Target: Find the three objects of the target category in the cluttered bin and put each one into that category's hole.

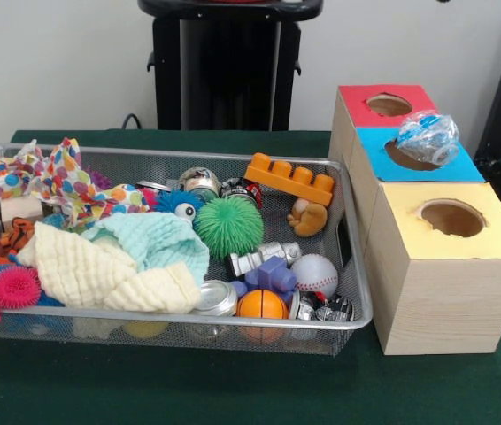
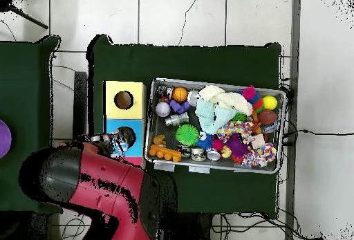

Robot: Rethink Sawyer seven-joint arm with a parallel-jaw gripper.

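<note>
The silver wire-mesh bin (image 1: pixel 358 292) is full of toys, cloths and cans; it also shows in the overhead view (image 2: pixel 207 170). One crushed clear plastic bottle (image 1: pixel 428 136) with blue print rests on the blue box (image 1: pixel 463 166), over the edge of its hole. In the overhead view that bottle (image 2: pixel 125 137) lies at the tip of my red arm. My gripper (image 2: pixel 104 141) shows only there, as a dark shape beside the bottle. No other clear bottle shows in the bin.
Red box (image 1: pixel 352 99), blue box and yellow box (image 1: pixel 498 239) stand in a row beside the bin, each with a round hole. In the bin are metal cans (image 1: pixel 216 298), a white baseball (image 1: pixel 314 274), a green spiky ball (image 1: pixel 228 227), an orange brick (image 1: pixel 290 178) and cloths (image 1: pixel 109 270).
</note>
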